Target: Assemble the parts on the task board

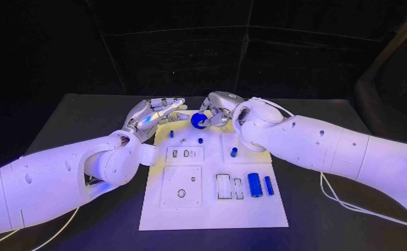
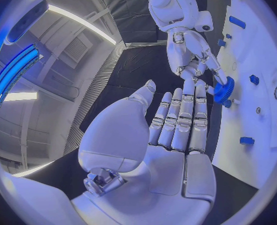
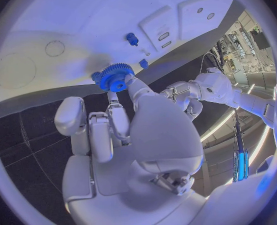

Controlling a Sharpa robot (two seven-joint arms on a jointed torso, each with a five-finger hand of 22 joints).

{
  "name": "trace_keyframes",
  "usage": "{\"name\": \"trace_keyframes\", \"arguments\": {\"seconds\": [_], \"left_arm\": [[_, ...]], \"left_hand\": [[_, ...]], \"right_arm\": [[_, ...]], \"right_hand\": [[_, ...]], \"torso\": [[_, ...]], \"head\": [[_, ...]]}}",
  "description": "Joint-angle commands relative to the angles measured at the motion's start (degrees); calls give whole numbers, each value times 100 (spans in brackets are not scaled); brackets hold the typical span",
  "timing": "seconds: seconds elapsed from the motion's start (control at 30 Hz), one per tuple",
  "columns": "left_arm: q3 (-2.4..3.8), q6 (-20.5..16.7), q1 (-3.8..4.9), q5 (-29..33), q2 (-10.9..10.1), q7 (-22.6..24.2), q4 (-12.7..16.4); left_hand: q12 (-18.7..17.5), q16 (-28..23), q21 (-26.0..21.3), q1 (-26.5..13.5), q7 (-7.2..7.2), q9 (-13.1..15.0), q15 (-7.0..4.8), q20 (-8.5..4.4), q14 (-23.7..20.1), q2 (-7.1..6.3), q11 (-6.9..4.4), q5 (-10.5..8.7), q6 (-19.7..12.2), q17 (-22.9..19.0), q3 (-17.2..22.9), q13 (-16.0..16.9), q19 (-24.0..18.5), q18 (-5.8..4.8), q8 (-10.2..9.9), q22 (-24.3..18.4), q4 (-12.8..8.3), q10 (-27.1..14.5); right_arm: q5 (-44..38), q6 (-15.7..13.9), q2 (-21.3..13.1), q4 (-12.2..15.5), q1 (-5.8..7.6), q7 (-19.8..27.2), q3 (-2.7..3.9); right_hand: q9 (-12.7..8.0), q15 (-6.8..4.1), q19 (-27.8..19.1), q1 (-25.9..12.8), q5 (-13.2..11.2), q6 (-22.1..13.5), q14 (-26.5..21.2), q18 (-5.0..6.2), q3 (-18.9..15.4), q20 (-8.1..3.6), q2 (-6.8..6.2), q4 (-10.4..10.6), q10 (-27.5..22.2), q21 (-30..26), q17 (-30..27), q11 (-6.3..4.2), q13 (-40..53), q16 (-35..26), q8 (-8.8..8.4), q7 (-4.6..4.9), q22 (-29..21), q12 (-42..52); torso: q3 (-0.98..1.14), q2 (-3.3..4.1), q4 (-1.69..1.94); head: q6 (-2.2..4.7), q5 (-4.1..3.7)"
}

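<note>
My right hand [image 1: 222, 109] pinches a blue gear [image 1: 199, 121] in its fingertips, just above the far end of the white task board [image 1: 212, 213]. In the right wrist view the gear [image 3: 115, 77] is held up off the board [image 3: 63, 20], with a fingertip at its hub. My left hand [image 1: 154, 113] is beside it at the board's far left corner, holding nothing. The left wrist view shows the left hand [image 2: 176, 130] with straight fingers that reach up to the gear [image 2: 223, 91]; whether they touch it I cannot tell.
Nearer on the board lie a thick blue cylinder [image 1: 253, 181] and a thin blue pin [image 1: 269, 185] beside empty slots. A short blue peg [image 1: 234, 152] and two small blue studs [image 1: 200, 140] stand mid-board. Black table surrounds the board.
</note>
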Motion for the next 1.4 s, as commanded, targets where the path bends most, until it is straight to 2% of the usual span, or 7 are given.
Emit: {"name": "trace_keyframes", "arguments": {"seconds": [0.03, 0.23, 0.57, 0.83, 1.13, 1.3, 1.4], "left_arm": [[6, 57, 10, 21, 13, 9, -1], [6, 59, 10, 21, 18, 11, -5], [6, 66, 10, 21, 27, 11, -18], [6, 73, 10, 21, 45, -1, -32], [6, 79, 10, 21, 57, -8, -48], [6, 84, 10, 21, 62, -12, -52], [6, 87, 10, 21, 64, -16, -55]], "left_hand": [[-34, 29, -31, -9, 6, -3, 4, 11, -54, 50, 1, 15, 26, 8, 4, -9, 8, 83, -18, -9, -36, -39], [-34, 29, -31, -9, 6, -3, 4, 11, -54, 50, 1, 15, 26, 8, 4, -9, 8, 83, -18, -9, -36, -39], [-34, 29, -31, -9, 6, -3, 4, 11, -54, 50, 1, 15, 26, 8, 4, -9, 8, 83, -18, -9, -36, -39], [-34, 29, -31, -9, 6, -3, 4, 11, -54, 50, 1, 15, 26, 8, 4, -9, 8, 83, -18, -9, -36, -39], [-34, 29, -31, -9, 6, -3, 4, 11, -54, 50, 1, 15, 26, 8, 4, -9, 8, 83, -18, -9, -36, -39], [-34, 29, -31, -9, 6, -3, 4, 11, -54, 50, 1, 15, 26, 8, 4, -9, 8, 83, -18, -9, -36, -39], [-34, 29, -31, -9, 6, -3, 4, 11, -54, 50, 1, 15, 26, 8, 4, -9, 8, 83, -18, -9, -36, -39]], "right_arm": [[-175, 113, 77, -87, -33, -169, -4], [-308, 122, 183, -212, -96, -275, -10], [-458, -147, 313, -314, -134, -300, -13], [-544, -29, 366, -304, -145, -225, -13], [-564, -21, 387, -326, -149, -233, -13], [-569, -48, 425, -389, -150, -270, -13], [-571, -45, 450, -424, -150, -278, -13]], "right_hand": [[3, 18, 28, -44, 7, 99, 459, -85, 24, 23, -45, 8, -36, 16, 943, 15, -17, 26, -19, -83, -2, -32], [2, 20, 31, -42, -8, 97, 458, -86, 28, 25, -53, 4, -51, 18, 937, 16, -37, 23, -26, -81, 3, -55], [-13, 31, 28, 5, 29, 45, 456, -86, 84, 35, -69, -36, -66, 14, 938, 32, -37, 22, -88, -58, 5, -73], [-18, 45, 24, -3, -17, 9, 455, -86, 93, 45, -96, -43, -65, 9, 934, 49, -33, 19, -130, -39, -1, -78], [-23, 57, 24, -25, -61, -28, 455, -86, 92, 55, -120, -39, -84, 8, 936, 63, -58, 19, -169, -22, 0, -111], [-52, 130, -5, -49, -153, -472, 454, -83, 97, 111, -168, -36, -281, -16, 937, 155, -335, 18, -429, 87, -43, -418], [-46, 190, -34, -97, -252, -802, 454, -75, 53, 168, -208, 0, -456, -38, 940, 221, -580, 19, -465, 155, -83, -680]], "torso": [[4, -3, -10], [6, -4, -15], [9, -2, -15], [8, -6, -17], [8, -4, -18], [7, -4, -14], [7, -5, -14]], "head": [[-11, 7], [-17, 19], [-18, 23], [1, 75], [15, 73], [13, 70], [13, 69]]}}
